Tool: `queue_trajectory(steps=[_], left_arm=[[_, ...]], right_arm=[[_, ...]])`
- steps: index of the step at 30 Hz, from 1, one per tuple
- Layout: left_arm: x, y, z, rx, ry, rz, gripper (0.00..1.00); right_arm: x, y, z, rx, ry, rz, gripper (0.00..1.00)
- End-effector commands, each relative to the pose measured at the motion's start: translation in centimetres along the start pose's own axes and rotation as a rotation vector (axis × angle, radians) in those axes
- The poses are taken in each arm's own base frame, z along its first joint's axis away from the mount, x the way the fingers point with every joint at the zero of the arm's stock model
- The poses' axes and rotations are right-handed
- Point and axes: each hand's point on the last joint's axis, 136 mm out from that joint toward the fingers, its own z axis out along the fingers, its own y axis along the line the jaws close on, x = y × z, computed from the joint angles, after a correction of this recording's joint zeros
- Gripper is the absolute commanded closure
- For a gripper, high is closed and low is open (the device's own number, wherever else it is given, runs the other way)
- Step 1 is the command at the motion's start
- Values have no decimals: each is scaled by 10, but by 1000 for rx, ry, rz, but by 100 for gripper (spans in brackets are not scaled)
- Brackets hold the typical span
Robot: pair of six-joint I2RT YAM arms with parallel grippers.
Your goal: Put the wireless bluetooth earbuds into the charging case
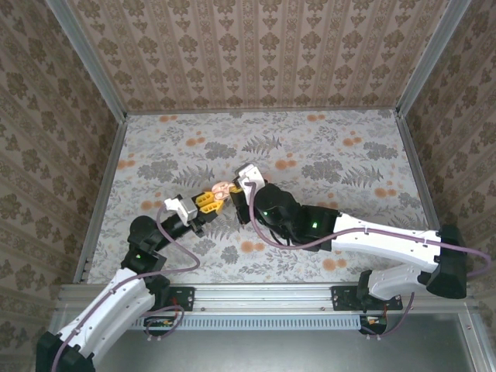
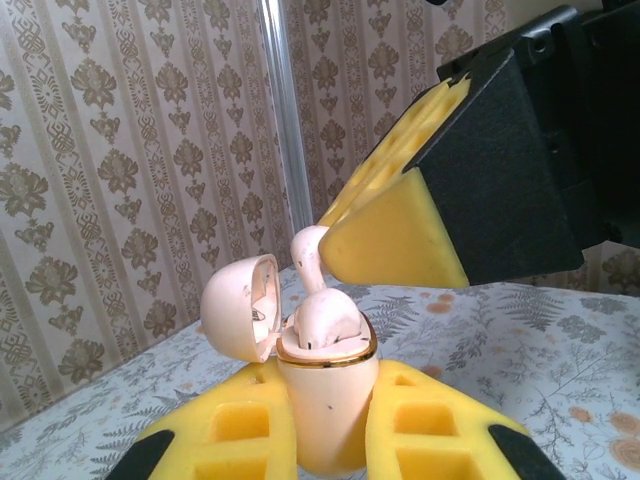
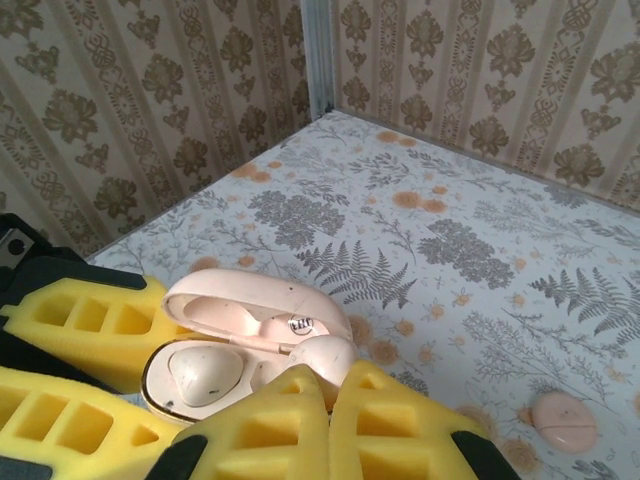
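Yellow foam fingers of the left gripper [image 1: 211, 199] clamp the body of the charging case [image 2: 322, 400], holding it upright above the table [image 3: 450, 230]. Its lid [image 2: 238, 305] is swung open to the side. One earbud [image 3: 205, 372] is seated in its well. The right gripper [image 3: 328, 385], jaws drawn together, pinches a second earbud [image 3: 325, 355] whose head rests in the other well, stem pointing up. Farther off, a small pink oval piece [image 3: 563, 420] lies on the floral table, well apart. Patterned wallpaper [image 3: 150, 90] stands behind.
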Motion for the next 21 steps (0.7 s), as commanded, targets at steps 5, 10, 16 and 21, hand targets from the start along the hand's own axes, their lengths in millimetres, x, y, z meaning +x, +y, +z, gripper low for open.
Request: queue_trajectory(steps=[5,10,16,21], left_arm=[[-21,-1,-1,-18,-67,93,100],[-23,0,-3,-32,-72,105,100],[-25,0,-4,-37,-82,108,100],[-25,0,-4,-36,-81,108,100]], right_arm=[[-2,-6,4,124,-22,-75,96],[-1,-7,3,173,-49,-99,96],[-2,-13,2,209,-66,-85,96],[-1,-12,3,207,-64,-77,96]])
